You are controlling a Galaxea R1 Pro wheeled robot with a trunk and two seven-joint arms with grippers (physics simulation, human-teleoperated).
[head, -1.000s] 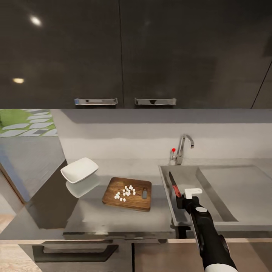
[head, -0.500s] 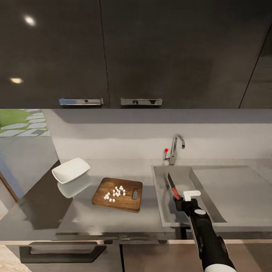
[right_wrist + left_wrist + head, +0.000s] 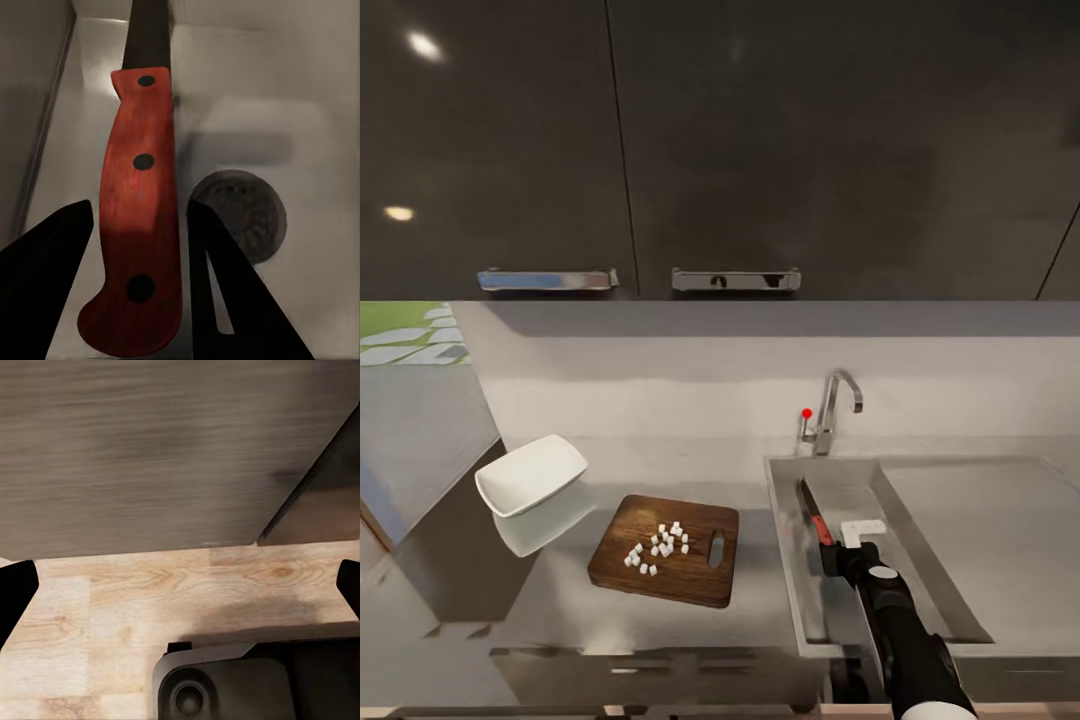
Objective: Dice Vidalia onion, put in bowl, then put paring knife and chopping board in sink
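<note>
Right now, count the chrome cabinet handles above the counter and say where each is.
2: one handle on the left cabinet door, another on the door above the tap. More may lie outside the frame.

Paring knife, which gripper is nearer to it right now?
Right. The right gripper has its fingers on either side of the paring knife handle, over the sink. The left gripper points at wooden floor, no knife near.

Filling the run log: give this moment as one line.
right gripper: holding paring knife over sink | chopping board: on countertop, diced onion on it | bowl: empty
</note>
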